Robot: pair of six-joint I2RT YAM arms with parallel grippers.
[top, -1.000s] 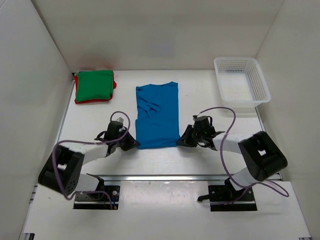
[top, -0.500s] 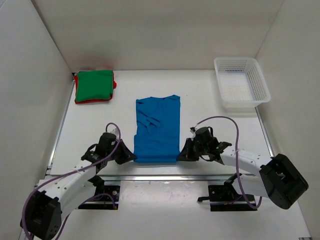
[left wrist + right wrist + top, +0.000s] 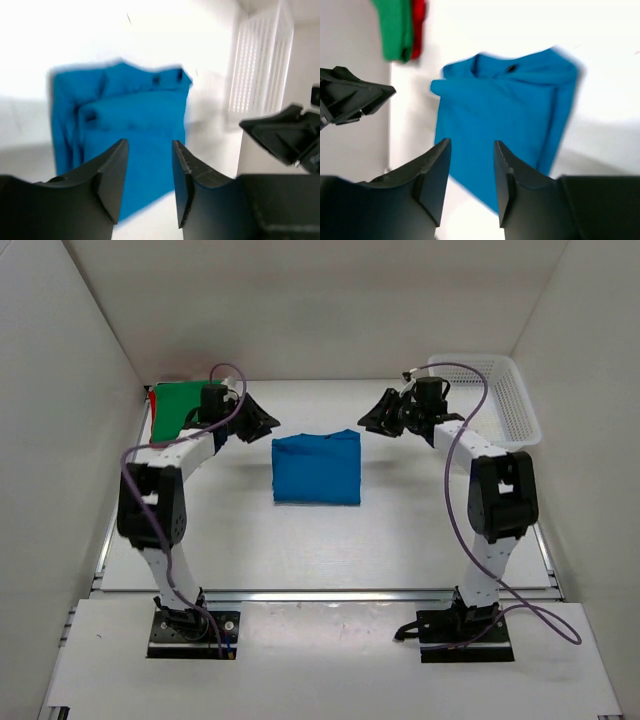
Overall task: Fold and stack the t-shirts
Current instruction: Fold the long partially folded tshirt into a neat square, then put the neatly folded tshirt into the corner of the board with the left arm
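Note:
The bright blue t-shirt (image 3: 316, 468) lies folded into a short rectangle in the middle of the table, also in both wrist views (image 3: 135, 125) (image 3: 505, 115). At the far left a green t-shirt (image 3: 172, 410) (image 3: 395, 27) lies folded on a red one, which shows only an edge (image 3: 152, 400) (image 3: 418, 20). My left gripper (image 3: 266, 423) (image 3: 149, 145) hovers open just beyond the blue shirt's far left corner. My right gripper (image 3: 367, 422) (image 3: 471, 144) hovers open off its far right corner. Nothing is between either pair of fingers.
A white mesh basket (image 3: 515, 390) (image 3: 260, 65) stands at the far right, just behind my right arm. White walls close in the table on the left, right and back. My left arm reaches over the green shirt's right edge.
Both grippers were shut on the blue shirt's near hem, carried it to the far end so that the shirt is folded in half, then opened and let go.

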